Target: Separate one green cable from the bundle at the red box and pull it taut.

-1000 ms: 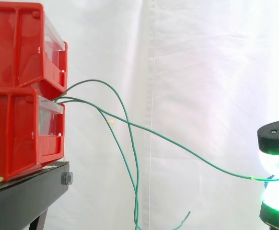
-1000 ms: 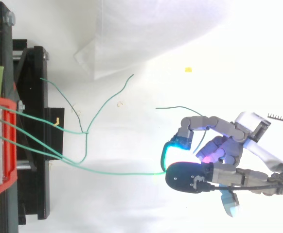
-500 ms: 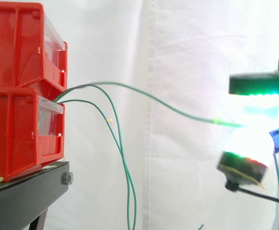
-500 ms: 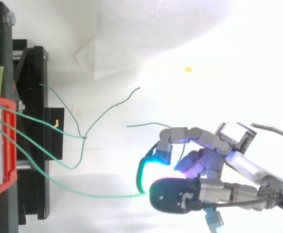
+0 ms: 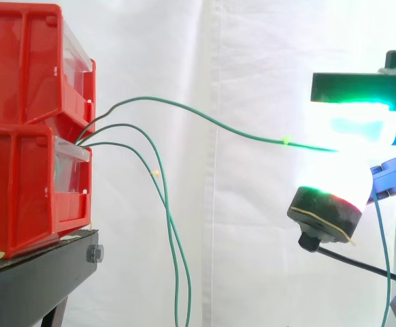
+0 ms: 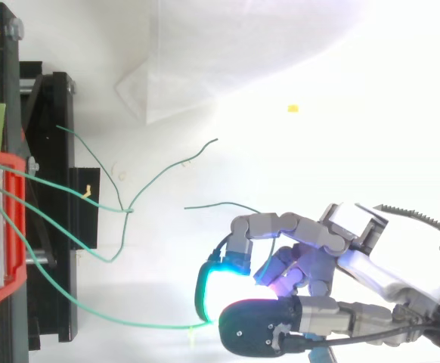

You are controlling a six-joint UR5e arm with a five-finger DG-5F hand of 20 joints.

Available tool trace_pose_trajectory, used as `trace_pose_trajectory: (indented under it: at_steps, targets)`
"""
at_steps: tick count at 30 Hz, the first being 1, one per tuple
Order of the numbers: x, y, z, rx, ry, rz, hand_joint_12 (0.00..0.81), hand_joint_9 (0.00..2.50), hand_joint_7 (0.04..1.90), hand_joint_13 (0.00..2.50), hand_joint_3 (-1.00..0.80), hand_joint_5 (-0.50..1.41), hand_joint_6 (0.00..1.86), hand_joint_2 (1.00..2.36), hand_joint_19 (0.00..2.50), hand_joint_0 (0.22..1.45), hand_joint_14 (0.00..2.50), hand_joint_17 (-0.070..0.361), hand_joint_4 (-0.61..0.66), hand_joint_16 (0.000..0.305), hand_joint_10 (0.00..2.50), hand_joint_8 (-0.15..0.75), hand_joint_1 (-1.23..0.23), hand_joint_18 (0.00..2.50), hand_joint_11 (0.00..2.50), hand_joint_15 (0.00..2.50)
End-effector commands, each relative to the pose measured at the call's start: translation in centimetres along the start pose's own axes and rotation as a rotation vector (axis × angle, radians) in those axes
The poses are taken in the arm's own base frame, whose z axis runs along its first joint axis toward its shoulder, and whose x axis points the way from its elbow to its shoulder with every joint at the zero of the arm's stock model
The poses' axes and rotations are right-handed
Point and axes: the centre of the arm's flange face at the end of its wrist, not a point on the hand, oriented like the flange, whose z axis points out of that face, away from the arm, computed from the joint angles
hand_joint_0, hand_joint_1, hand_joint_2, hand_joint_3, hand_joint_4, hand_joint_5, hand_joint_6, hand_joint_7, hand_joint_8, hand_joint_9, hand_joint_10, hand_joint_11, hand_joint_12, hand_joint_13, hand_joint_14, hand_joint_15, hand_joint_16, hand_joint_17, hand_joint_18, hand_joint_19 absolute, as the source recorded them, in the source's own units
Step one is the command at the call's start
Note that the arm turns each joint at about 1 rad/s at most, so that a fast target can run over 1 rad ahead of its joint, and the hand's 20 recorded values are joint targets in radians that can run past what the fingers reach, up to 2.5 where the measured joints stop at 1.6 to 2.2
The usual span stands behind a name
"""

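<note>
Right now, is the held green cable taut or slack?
Slack: the green cable humps up from the red bins, then curves down to the hand pinching it.

Clearance by the red bins (image 5: 28,136)
I note slack cables (image 5: 171,238) hanging just beside them; one green cable (image 5: 208,123) crosses the open gap to my hand (image 6: 314,265).
</note>
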Motion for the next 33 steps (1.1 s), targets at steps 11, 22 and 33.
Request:
trace_pose_trajectory:
  at_steps: [11, 22, 33]
  targets:
    - [-0.2, 0.0, -0.1, 0.009, -0.002, -0.01, 0.261, 1.94, 1.37, 1.31, -0.18, 0.15, 0.5, 1.02, 0.68, 0.77, 0.02, 0.09, -0.02, 0.04, 0.02, 0.186, -0.76, 0.77, 0.55, 0.64]
    - [-2.0, 0.0, -2.4, 0.17, 0.05, 0.052, 0.26, 1.94, 1.38, 1.3, -0.18, 0.15, 0.5, 1.02, 0.68, 0.77, 0.02, 0.089, -0.02, 0.04, 0.02, 0.19, -0.76, 0.77, 0.56, 0.64]
    - [-4.6, 2.1, -5.1, 0.149, 0.069, 0.025, 0.261, 1.93, 1.38, 1.3, -0.18, 0.14, 0.5, 1.02, 0.68, 0.76, 0.02, 0.09, -0.02, 0.04, 0.02, 0.186, -0.76, 0.77, 0.56, 0.64]
